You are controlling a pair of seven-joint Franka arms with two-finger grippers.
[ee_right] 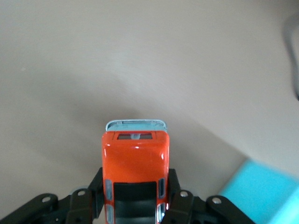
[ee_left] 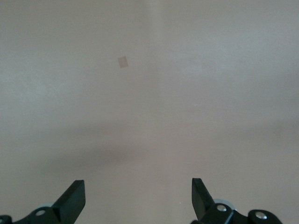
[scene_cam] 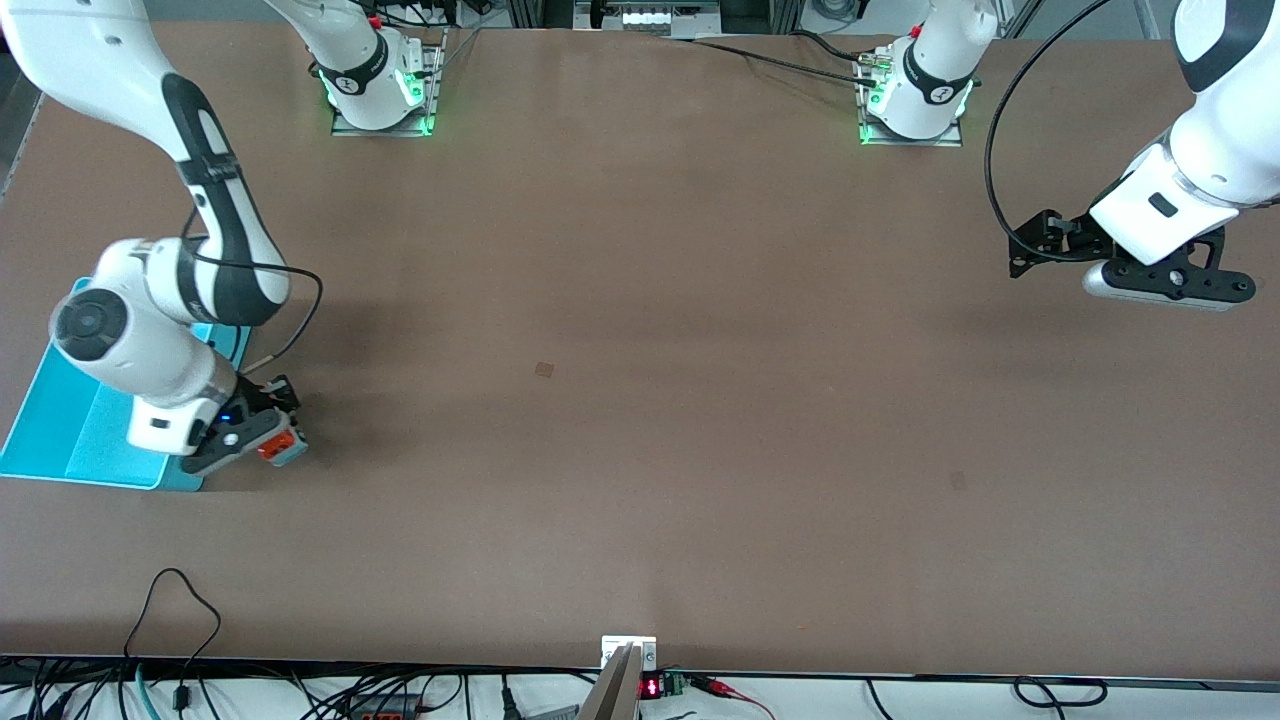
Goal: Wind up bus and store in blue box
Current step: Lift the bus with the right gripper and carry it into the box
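The orange bus (scene_cam: 282, 447) with its black roof panel sits between the fingers of my right gripper (scene_cam: 262, 432), held up above the table beside the blue box (scene_cam: 60, 440), toward the right arm's end. In the right wrist view the bus (ee_right: 135, 175) fills the jaws, its silver front pointing away, and a corner of the blue box (ee_right: 261, 196) shows beside it. My left gripper (scene_cam: 1030, 250) is open and empty, held above the bare table at the left arm's end; its fingertips (ee_left: 74, 199) stand wide apart.
A small square mark (scene_cam: 544, 369) lies at the table's middle and shows in the left wrist view (ee_left: 123, 61). Cables hang along the table's edge nearest the front camera (scene_cam: 180, 600). The right arm's forearm (scene_cam: 150, 340) hangs over the box.
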